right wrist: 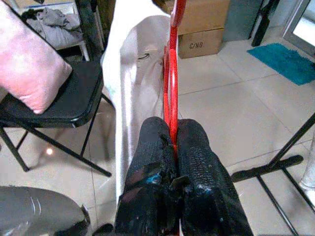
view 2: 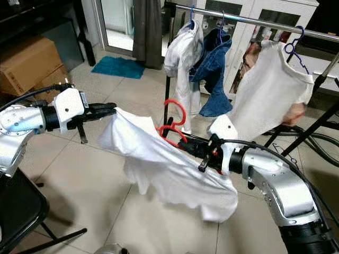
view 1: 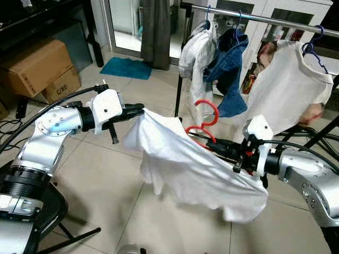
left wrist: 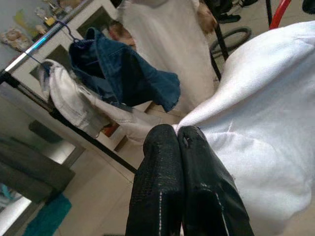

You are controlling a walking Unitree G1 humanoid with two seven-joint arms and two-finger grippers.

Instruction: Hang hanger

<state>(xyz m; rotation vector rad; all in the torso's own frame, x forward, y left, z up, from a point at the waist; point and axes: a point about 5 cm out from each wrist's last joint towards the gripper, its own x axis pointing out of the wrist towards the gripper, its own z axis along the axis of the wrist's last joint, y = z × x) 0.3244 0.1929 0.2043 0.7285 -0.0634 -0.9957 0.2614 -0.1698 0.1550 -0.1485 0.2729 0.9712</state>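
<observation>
Daylight came from the glass door (view 1: 123, 21) at 11 o'clock, leaving pale glare on the floor tiles (view 1: 100, 174). Head views were evenly bright, slightly soft. Wrist views showed both grippers' near fingertips (left wrist: 170, 147) fairly sharply

Soft matt white cloth shirt (view 1: 196, 174), faintly woven. Glossy smooth red plastic hanger (right wrist: 171, 73). Shiny silver metal clothes rail (view 1: 265, 18). Faded blue denim garment (view 1: 228, 69). Matt brown cardboard box (view 1: 34, 66). Pale floor tiles (view 1: 106, 185) with a dull sheen. Textured black rubbery fingertips (left wrist: 162, 167).
</observation>
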